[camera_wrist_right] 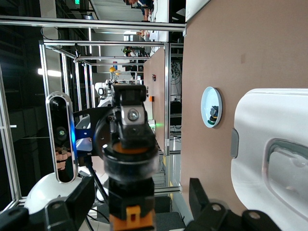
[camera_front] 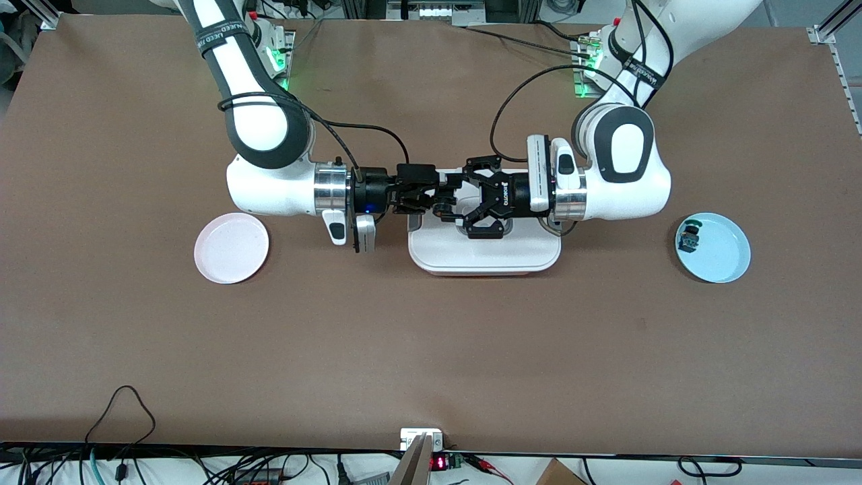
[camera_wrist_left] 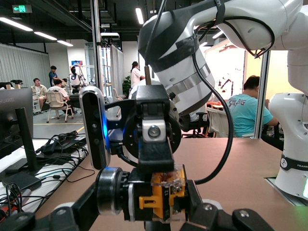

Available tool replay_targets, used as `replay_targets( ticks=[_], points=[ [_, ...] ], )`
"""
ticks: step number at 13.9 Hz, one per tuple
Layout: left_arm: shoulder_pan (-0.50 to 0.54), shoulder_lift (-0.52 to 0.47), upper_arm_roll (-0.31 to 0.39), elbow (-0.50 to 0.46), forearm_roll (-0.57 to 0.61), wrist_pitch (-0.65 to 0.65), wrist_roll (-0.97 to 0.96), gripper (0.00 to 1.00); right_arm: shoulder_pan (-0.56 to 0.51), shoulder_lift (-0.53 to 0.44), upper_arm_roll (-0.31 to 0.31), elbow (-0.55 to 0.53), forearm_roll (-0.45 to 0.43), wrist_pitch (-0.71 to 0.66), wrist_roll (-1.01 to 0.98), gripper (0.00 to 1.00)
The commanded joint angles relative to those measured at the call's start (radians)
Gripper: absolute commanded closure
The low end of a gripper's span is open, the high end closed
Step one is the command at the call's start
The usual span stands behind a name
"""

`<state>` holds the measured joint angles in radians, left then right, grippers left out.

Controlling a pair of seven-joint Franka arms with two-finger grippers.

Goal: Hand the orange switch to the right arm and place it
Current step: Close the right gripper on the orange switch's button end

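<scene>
While your left end effector (camera_front: 450, 203) clamps the orange switch (camera_front: 441, 204) over the white tray (camera_front: 485, 259), right end effector (camera_front: 425, 197) fingers sit apart around it.

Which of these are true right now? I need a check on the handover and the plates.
1. The left hand grips the orange switch. True.
2. The right hand is clamped on that switch. False: its fingers stand open on either side of it.
3. Both hands meet over the white tray. True.
4. A switch lies on the pink plate. False: the green-blue switch lies on the blue plate.
</scene>
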<state>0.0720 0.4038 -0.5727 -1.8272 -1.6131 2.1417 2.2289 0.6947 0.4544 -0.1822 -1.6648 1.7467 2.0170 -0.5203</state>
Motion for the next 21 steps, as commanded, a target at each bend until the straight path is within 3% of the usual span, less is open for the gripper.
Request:
replay_targets(
  ticks=[1, 8, 10, 12, 13, 15, 21],
  points=[
    [-0.001, 0.004, -0.004, 0.011, -0.039, 0.004, 0.037, 0.78, 0.008, -0.032, -0.005, -0.035, 0.020, 0.005, -0.023, 0.24],
    [-0.003, 0.004, -0.004, 0.011, -0.039, 0.004, 0.038, 0.78, 0.000, -0.066, -0.005, -0.064, 0.020, 0.000, -0.010, 0.32],
    [-0.003, 0.004, -0.004, 0.011, -0.039, 0.004, 0.038, 0.78, 0.000, -0.072, -0.005, -0.070, 0.020, 0.000, -0.010, 0.40],
    [-0.003, 0.004, -0.004, 0.011, -0.039, 0.004, 0.038, 0.78, 0.000, -0.074, -0.005, -0.078, 0.020, 0.000, -0.021, 0.53],
    [-0.003, 0.004, -0.004, 0.011, -0.039, 0.004, 0.037, 0.78, 0.000, -0.077, -0.005, -0.084, 0.020, 0.000, -0.024, 0.63],
    [-0.003, 0.004, -0.004, 0.013, -0.041, 0.004, 0.035, 0.78, -0.003, -0.079, -0.006, -0.085, 0.019, -0.003, -0.026, 0.98],
    [-0.003, 0.003, -0.004, 0.013, -0.053, 0.004, 0.038, 0.77, -0.009, -0.077, -0.008, -0.082, 0.020, -0.003, -0.024, 1.00]
  ],
)
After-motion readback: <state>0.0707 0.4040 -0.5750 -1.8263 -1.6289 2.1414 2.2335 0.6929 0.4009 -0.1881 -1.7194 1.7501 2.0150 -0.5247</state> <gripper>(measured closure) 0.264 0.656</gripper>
